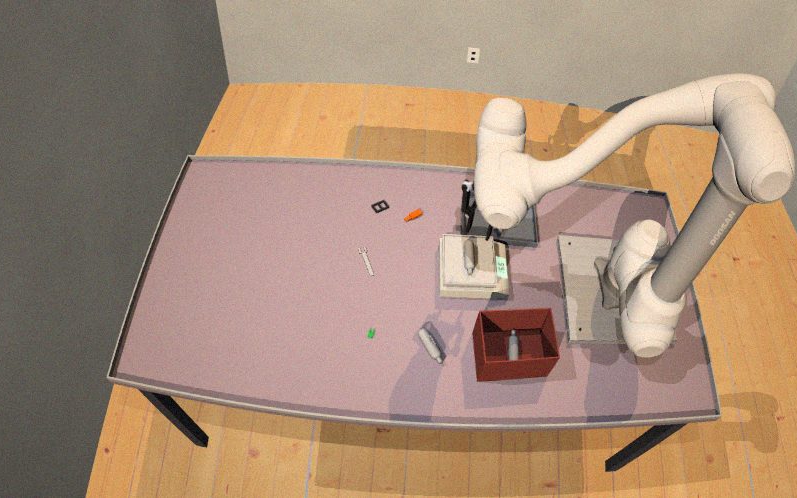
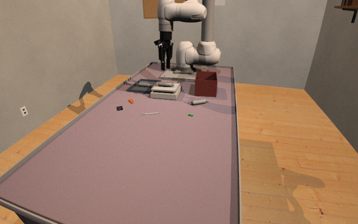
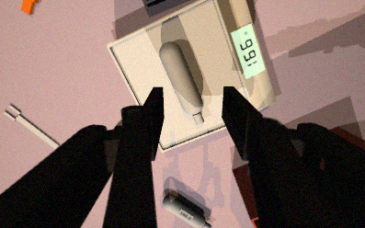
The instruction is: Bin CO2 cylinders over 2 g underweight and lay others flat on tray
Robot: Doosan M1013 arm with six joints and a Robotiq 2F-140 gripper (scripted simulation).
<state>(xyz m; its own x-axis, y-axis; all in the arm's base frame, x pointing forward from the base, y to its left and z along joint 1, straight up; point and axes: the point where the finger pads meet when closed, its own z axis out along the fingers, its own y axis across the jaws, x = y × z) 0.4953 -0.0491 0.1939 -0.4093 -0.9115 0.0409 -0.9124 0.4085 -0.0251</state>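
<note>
My gripper is partly open and empty. It hangs well above the far edge of the beige scale. A grey CO2 cylinder lies flat on the scale's plate, below and between my fingers in the wrist view. The scale's green display is lit. A second cylinder lies in the dark grey tray; the arm hides it in the top view. A third cylinder lies in the red scrap bin. Another cylinder lies on the table beside the bin.
An orange piece, a black buckle, a small metal fork tool and a green clip lie on the table. The robot's base plate is to the right of the scale.
</note>
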